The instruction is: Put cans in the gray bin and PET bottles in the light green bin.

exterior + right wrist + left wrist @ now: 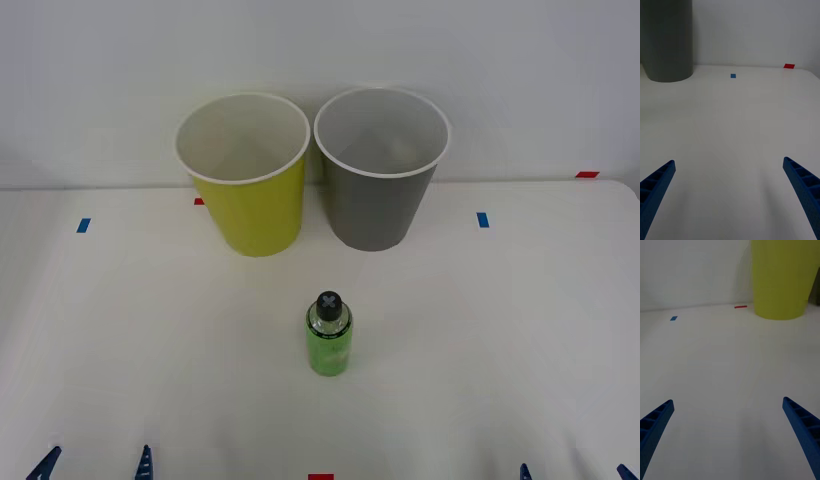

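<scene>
A small PET bottle (329, 337) with a green label and a dark cap marked with a pale cross stands upright near the middle of the white table. Behind it stand the light green bin (246, 178) on the left and the gray bin (381, 170) on the right, side by side against the wall. My left gripper (95, 465) is open at the table's near left edge, with the light green bin (782, 277) ahead of it. My right gripper (575, 472) is open at the near right edge, with the gray bin (666, 39) ahead. Both hold nothing.
Blue tape marks (83, 225) (483, 219) and red tape marks (587, 174) (320, 477) lie flat on the table (150, 330). A white wall stands right behind the bins. Open tabletop surrounds the bottle on every side.
</scene>
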You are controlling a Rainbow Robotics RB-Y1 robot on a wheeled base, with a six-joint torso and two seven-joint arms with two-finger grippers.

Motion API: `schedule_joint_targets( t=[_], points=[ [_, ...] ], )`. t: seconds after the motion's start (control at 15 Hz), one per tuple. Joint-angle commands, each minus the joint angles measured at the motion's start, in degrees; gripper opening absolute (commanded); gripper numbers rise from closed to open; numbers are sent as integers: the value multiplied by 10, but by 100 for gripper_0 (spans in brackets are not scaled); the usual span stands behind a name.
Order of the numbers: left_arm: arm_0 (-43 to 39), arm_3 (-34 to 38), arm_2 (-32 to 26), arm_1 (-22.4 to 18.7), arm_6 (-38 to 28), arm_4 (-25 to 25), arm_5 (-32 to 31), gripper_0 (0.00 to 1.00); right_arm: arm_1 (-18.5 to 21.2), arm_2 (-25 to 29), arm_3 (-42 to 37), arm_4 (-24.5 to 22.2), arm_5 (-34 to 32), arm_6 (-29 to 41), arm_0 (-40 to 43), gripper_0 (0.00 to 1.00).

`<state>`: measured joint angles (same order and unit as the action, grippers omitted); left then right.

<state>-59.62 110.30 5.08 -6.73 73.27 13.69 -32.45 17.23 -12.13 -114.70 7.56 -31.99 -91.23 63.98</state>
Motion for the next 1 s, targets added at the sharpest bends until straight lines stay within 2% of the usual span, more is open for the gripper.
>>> schedule_joint_targets(
  t=[0.07,0.2,0.4,0.6,1.0],
  points=[
    [40,-1,21,-50,7,-8,-23,100,0,0,0,0,0,0,0,100],
    [81,-3,50,-121,12,-11,-15,100,0,0,0,0,0,0,0,100],
    [133,-3,122,-218,24,-66,-7,100,0,0,0,0,0,0,0,100],
    [168,-7,165,-247,79,-96,14,100,0,0,0,0,0,0,0,100],
    [239,-32,224,-268,79,-122,17,100,0,0,0,0,0,0,0,100]
  ],
)
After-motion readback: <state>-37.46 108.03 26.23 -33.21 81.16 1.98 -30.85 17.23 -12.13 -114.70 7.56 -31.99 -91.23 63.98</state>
